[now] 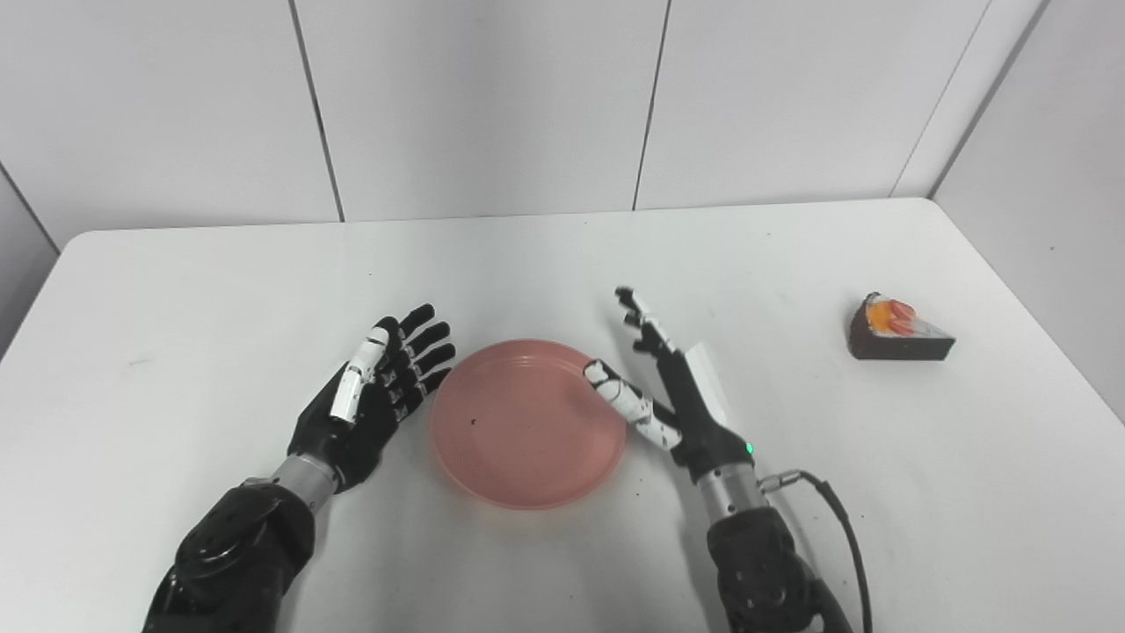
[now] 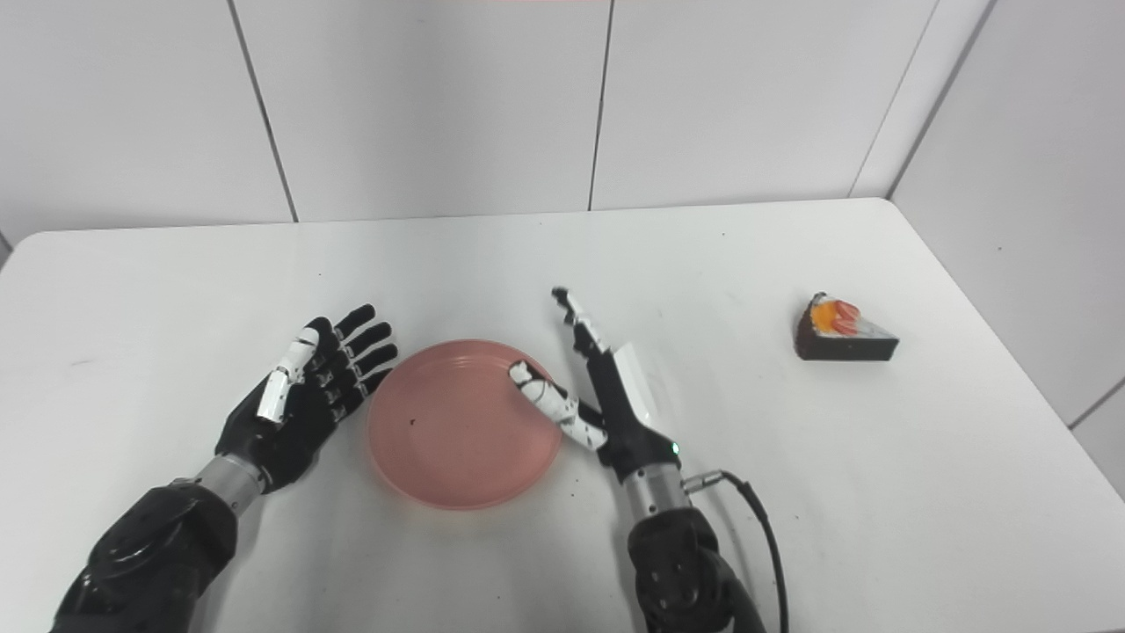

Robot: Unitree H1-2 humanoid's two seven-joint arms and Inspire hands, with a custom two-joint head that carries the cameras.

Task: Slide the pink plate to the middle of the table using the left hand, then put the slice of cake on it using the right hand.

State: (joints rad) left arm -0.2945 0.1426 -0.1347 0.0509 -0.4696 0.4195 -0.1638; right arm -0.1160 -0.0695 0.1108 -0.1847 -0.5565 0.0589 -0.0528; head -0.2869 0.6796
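The pink plate (image 1: 526, 422) lies flat and empty on the white table, near the front middle. My left hand (image 1: 378, 387) is open, fingers apart, just left of the plate's rim, palm toward it. My right hand (image 1: 668, 387) is open just right of the plate, its thumb over the plate's right rim. The slice of cake (image 1: 896, 330), dark with orange and red fruit on top, sits on the table far to the right, well away from both hands. It also shows in the right eye view (image 2: 844, 332).
The white table (image 1: 562, 255) ends at a grey panelled wall at the back and has a rounded right edge close to the cake. A cable (image 1: 839, 519) runs from my right wrist.
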